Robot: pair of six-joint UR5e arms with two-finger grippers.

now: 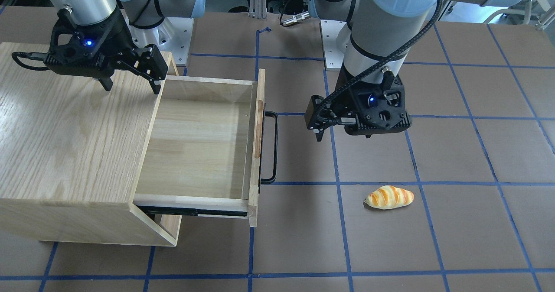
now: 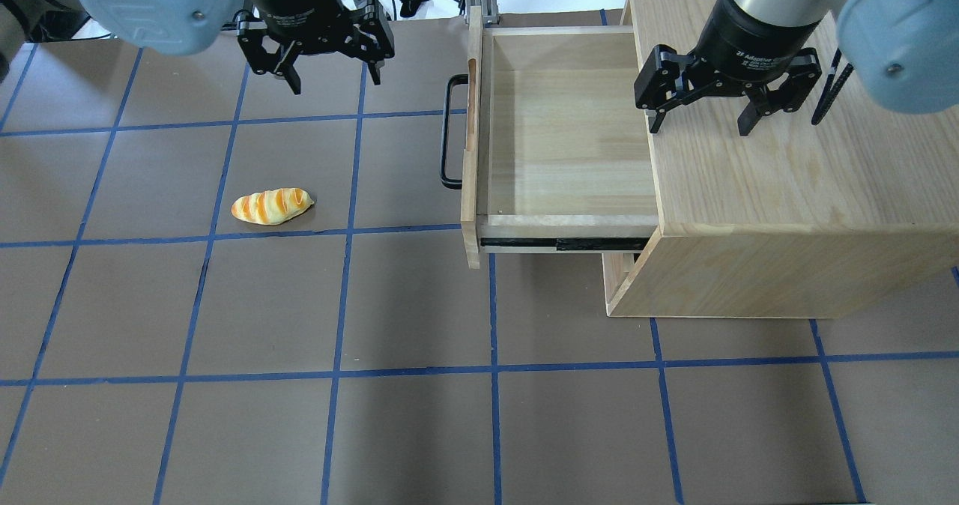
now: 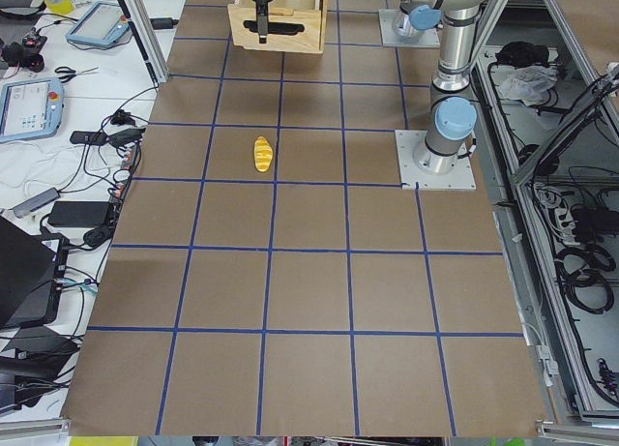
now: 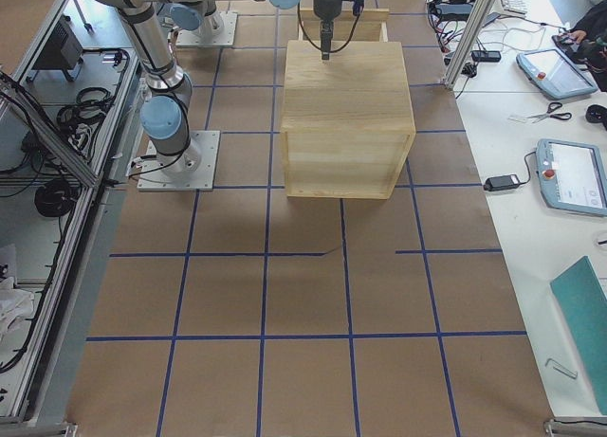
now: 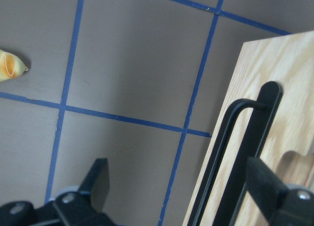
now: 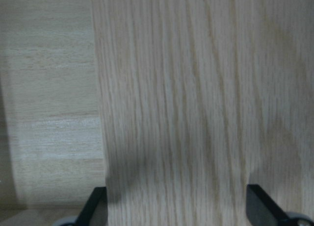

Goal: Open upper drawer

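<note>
The upper drawer (image 2: 569,138) stands pulled far out of the oak cabinet (image 2: 794,190) and is empty inside. Its pale front plank (image 2: 472,145) carries the black bar handle (image 2: 448,130) and a slot cut-out. It also shows in the front view (image 1: 204,149). My left gripper (image 2: 333,78) is open and empty, hovering over the table a little away from the handle, which shows in the left wrist view (image 5: 240,152). My right gripper (image 2: 699,124) is open and empty above the cabinet top, at the edge over the drawer.
A toy bread loaf (image 2: 271,206) lies on the brown table with blue tape lines, left of the drawer in the overhead view; it also shows in the front view (image 1: 389,197). The cabinet's lower compartment is not seen clearly.
</note>
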